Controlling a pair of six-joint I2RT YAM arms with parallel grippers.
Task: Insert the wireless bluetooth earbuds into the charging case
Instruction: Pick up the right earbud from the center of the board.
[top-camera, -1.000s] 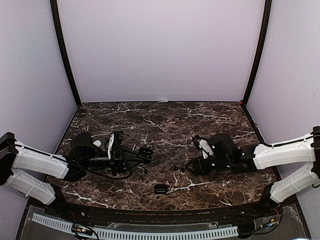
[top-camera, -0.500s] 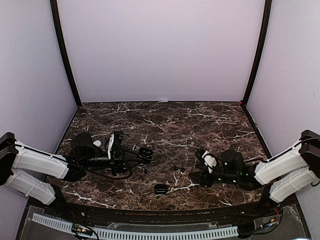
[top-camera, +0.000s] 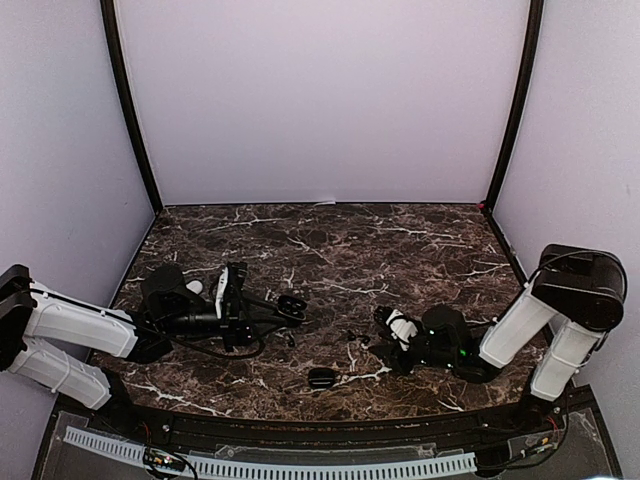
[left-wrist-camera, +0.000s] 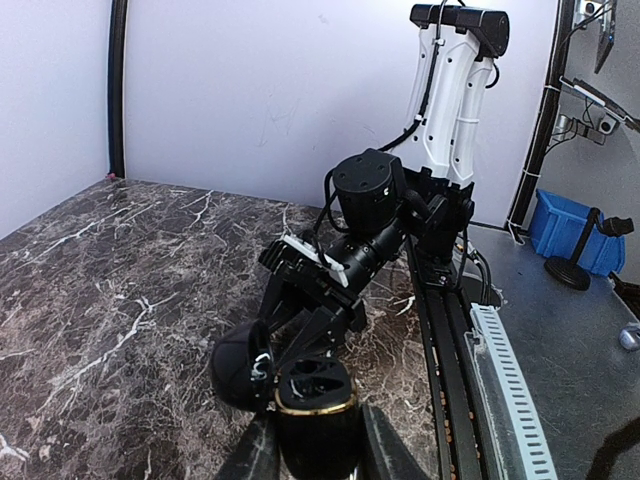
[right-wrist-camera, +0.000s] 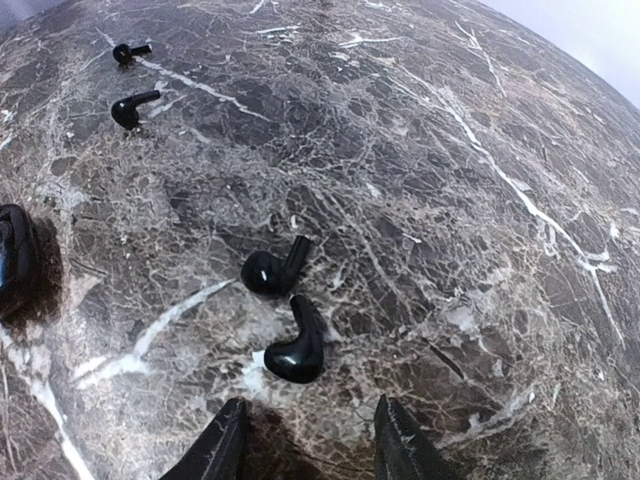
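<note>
left gripper (left-wrist-camera: 318, 452) clamped on open charging case (left-wrist-camera: 313, 395), wells seemingly empty. right gripper (right-wrist-camera: 308, 440) fingers apart, low over two black earbuds (right-wrist-camera: 296, 345) on table (right-wrist-camera: 450, 150). no bud seated yet; all insertion left.

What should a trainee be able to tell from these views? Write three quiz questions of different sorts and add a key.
1. Count: how many black earbuds lie on the marble table in the right wrist view?
2. True or false: the charging case held between the left jaws is closed.
3. Pick one. The right jaws are:
A) shut on an earbud
B) open, with the nearest earbud lying just ahead of them
C) clamped on the charging case

Key: 1. Four. 2. False, its lid is flipped open. 3. B.
</note>
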